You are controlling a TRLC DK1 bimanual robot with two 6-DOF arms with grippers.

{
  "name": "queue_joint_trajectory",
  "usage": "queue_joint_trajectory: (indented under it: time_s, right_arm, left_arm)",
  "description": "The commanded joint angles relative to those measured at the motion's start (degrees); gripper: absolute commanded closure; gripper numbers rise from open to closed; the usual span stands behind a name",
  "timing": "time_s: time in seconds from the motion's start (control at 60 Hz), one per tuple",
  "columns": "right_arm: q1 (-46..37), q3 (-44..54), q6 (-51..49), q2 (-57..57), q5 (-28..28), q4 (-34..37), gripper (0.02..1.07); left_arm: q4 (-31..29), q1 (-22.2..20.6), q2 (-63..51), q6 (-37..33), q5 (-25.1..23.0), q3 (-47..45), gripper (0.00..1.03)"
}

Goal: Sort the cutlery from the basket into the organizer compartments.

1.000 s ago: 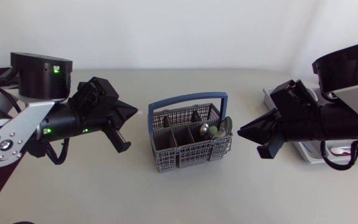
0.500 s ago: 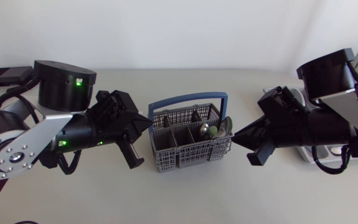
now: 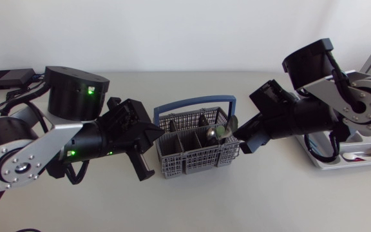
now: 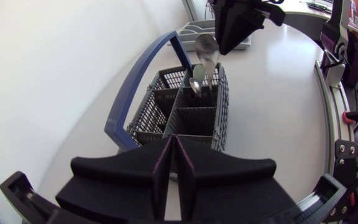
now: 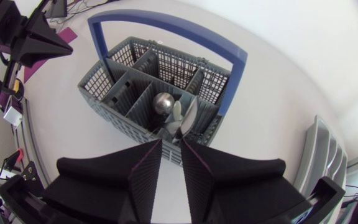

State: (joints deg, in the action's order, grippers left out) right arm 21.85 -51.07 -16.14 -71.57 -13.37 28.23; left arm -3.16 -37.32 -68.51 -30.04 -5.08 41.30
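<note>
Left wrist view is looking along the table (image 4: 278, 99) from the left gripper (image 4: 174, 177), which is sitting clenched, its two fingers pressed flat together with nothing between them. Just ahead of it the one grey mesh basket (image 4: 194, 121) is standing upright on the table, one short end facing that gripper. A single blue handle (image 4: 143, 74) is arching over it from end to end.

The basket's cutlery (image 4: 207, 45) is standing in the compartments at its far end. It looks like three pieces: one large spoon with its bowl sticking up above the rim, and two smaller pieces beside it.

The right gripper (image 4: 224, 48) is hanging over that same end, pointing down at the cutlery. It is released: in its own wrist view the fingers are standing narrowly apart, pale table is showing through the gap, and the cutlery tops are sitting just ahead of the tips rather than between them.

Beyond it, well apart from the basket, the one grey organizer (image 4: 194, 28) is lying flat near the table's edge. From overhead, the right arm (image 3: 340, 103) is covering part of it. A small black box (image 3: 5, 78) is lying at the far corner behind the left arm (image 3: 37, 148).
</note>
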Motion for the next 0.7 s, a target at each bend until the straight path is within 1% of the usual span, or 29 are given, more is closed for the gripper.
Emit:
queue_joint_trajectory:
  time_s: [0.0, 0.083, 0.117, 0.217, 0.433, 0.683]
  right_arm:
    - [1.0, -2.6, 2.0, -2.4, 1.6, -0.5, 0.8]
    - [1.3, -4.0, 2.3, -3.7, 3.0, -0.3, 0.8]
    - [1.4, -4.7, 2.3, -4.4, 4.5, -0.4, 0.8]
    - [1.6, -5.8, 2.3, -5.2, 5.8, -0.4, 0.8]
    - [5.1, -7.3, 1.8, -7.6, 13.6, -1.6, 0.8]
    - [7.2, -7.1, -0.6, -8.0, 17.6, -3.9, 0.8]
  left_arm:
    - [0.0, -0.6, -1.2, 0.7, 0.3, 1.3, 0.96]
    - [0.2, -0.6, -1.3, 0.7, 0.3, 1.2, 0.96]
    - [0.3, -0.5, -1.3, 0.7, 0.3, 1.2, 0.96]
    - [0.4, -0.5, -1.3, 0.7, 0.3, 0.9, 0.96]
    - [0.9, -0.6, -1.3, 0.9, 0.3, 0.6, 0.96]
    - [1.0, -0.3, -0.8, 0.9, 0.3, 0.2, 0.96]
